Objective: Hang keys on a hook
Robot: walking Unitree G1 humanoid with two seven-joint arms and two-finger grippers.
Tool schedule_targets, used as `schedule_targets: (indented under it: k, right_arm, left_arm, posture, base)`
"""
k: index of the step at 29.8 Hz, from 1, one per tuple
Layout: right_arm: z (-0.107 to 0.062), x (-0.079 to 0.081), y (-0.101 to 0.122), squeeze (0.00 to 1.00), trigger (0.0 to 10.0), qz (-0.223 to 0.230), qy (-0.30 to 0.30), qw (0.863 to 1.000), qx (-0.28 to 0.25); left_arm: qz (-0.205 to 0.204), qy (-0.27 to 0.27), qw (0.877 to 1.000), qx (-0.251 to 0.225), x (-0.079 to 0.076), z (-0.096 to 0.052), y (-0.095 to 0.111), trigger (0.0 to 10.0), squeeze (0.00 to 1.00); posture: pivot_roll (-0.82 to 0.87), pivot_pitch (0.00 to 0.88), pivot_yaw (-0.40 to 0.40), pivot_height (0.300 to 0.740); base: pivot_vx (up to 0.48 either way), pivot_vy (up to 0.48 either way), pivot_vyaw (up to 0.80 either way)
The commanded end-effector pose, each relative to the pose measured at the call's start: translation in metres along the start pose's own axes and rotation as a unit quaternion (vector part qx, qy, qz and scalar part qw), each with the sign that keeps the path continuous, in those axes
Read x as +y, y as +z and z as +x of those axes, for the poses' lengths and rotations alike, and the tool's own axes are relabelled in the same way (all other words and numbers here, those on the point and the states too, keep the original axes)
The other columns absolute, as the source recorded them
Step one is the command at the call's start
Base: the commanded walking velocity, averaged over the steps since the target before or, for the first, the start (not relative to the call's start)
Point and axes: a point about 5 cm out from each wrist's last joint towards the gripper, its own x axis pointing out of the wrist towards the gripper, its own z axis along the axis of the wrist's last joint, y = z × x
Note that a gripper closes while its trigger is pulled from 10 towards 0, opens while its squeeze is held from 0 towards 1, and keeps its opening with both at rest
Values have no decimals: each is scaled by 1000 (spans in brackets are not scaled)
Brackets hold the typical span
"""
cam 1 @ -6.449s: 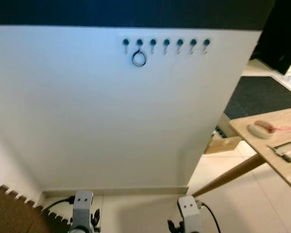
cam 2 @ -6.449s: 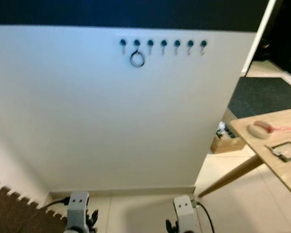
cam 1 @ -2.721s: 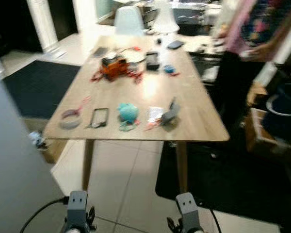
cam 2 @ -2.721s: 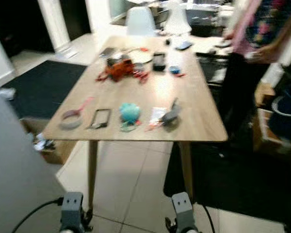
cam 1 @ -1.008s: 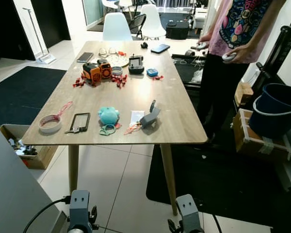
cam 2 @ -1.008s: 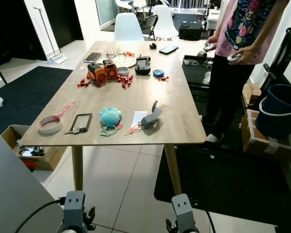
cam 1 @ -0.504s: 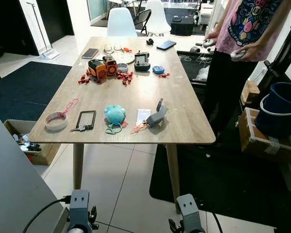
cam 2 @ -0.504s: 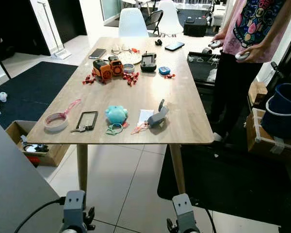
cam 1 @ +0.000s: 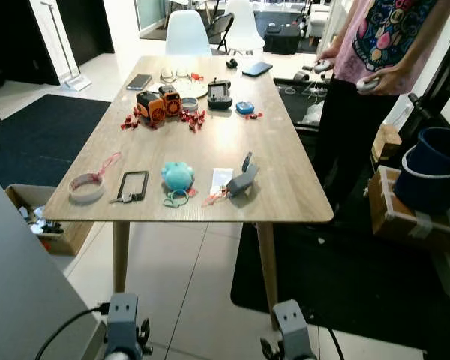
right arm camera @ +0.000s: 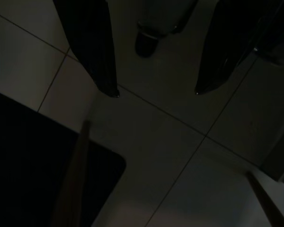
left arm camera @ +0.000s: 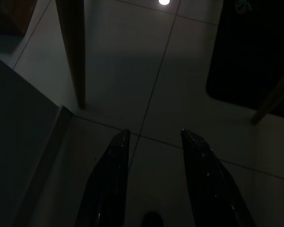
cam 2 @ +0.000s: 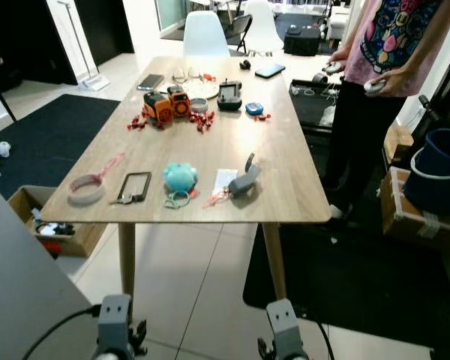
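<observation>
On the near half of a long wooden table [cam 1: 285,196] lies a teal plush keychain [cam 1: 178,175] with a green ring [cam 1: 175,199] in front of it. A small key lies by a black frame [cam 1: 133,184] to its left. To its right is a grey object [cam 1: 242,180] with a red cord. Both arms hang low over the tiled floor, well short of the table. My left gripper [left arm camera: 155,133] is open with nothing between its fingers. My right gripper [right arm camera: 156,92] is also open and holds nothing.
A person [cam 1: 375,45] holding controllers stands at the table's far right. A blue bucket [cam 1: 431,172] on a cardboard box [cam 1: 401,217] is to the right, over a black mat [cam 1: 337,277]. A grey wall panel [cam 1: 22,300] is close on my left. A pink tape roll [cam 1: 86,187] and orange toys [cam 1: 156,104] lie on the table.
The view has swung away from the white wall with its row of hooks to the table. Over the last half second it has barely shifted. Both arms still hang idle.
</observation>
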Motion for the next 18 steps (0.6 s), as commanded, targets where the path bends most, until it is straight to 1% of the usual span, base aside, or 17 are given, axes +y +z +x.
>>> schedule_targets:
  k: [1,13,14,18]
  right_arm:
    - [-1,-1,-1,0,10000,0,0,1000,1]
    - [0,0,-1,0,10000,0,0,1000,1]
    - [0,-1,-1,0,10000,0,0,1000,1]
    - [0,-1,-1,0,10000,0,0,1000,2]
  left_arm:
    - [-2,3,1000,6,3,0,-1,10000,0]
    - [-3,2,1000,6,4,0,-1,10000,0]
    - [-3,3,1000,6,4,0,-1,10000,0]
    - [-3,5,1000,5,5,0,-1,10000,0]
  posture:
    - [55,39,12,740]
    - [57,38,12,740]
    - [57,38,12,740]
    - [57,37,12,740]
  base:
    - [341,0,0]
    - [353,0,0]
    - [259,0,0]
    - [0,0,0]
